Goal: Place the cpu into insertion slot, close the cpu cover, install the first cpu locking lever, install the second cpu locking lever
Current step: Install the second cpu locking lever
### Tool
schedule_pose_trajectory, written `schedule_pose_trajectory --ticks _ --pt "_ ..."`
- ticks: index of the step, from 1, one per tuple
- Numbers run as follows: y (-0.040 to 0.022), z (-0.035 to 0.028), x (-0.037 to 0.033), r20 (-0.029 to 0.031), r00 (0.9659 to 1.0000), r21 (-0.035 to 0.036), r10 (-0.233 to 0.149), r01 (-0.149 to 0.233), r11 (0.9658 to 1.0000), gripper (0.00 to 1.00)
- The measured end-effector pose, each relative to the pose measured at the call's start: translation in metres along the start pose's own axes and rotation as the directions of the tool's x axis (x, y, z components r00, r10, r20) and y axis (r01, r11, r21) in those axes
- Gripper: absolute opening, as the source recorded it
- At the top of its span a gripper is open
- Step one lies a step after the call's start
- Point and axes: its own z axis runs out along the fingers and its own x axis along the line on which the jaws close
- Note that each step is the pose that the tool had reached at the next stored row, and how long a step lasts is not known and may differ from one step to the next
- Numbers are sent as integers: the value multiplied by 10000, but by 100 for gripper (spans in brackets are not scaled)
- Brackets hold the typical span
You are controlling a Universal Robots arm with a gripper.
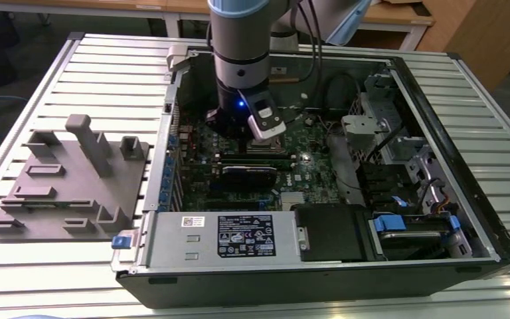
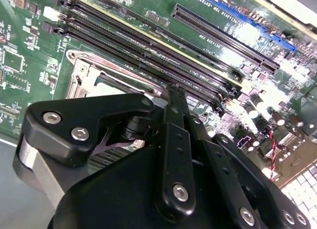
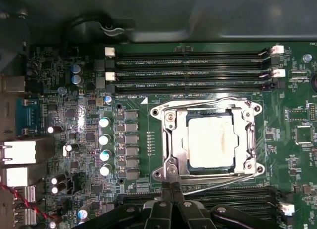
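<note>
Closed fingers (image 3: 172, 192) beside cpu cover (image 3: 174, 140), cpu (image 3: 210, 141) beneath, in first wrist view.

Slatted metal table (image 1: 60, 66), open computer case (image 1: 326, 266), grey fixture block (image 1: 69, 179) beside it

Power supply label (image 1: 246, 236): print too small to read.

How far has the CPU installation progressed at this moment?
Done, it seems: the cpu sits in the insertion slot, with the cpu cover closed flat over it. In hand: the gripper is at the socket's edge, near a thin wire lever. Whether both levers are latched cannot be told.
</note>
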Motion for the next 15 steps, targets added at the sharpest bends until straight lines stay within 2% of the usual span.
schedule_pose_trajectory --ticks 11,13,15 --pt "-4 47 37 -2 10000 -7 -1 1 10000 10" --pt "-4 49 38 -3 10000 -33 2 -2 10000 10" --pt "-4 51 38 -6 10000 -96 5 -5 10000 10"
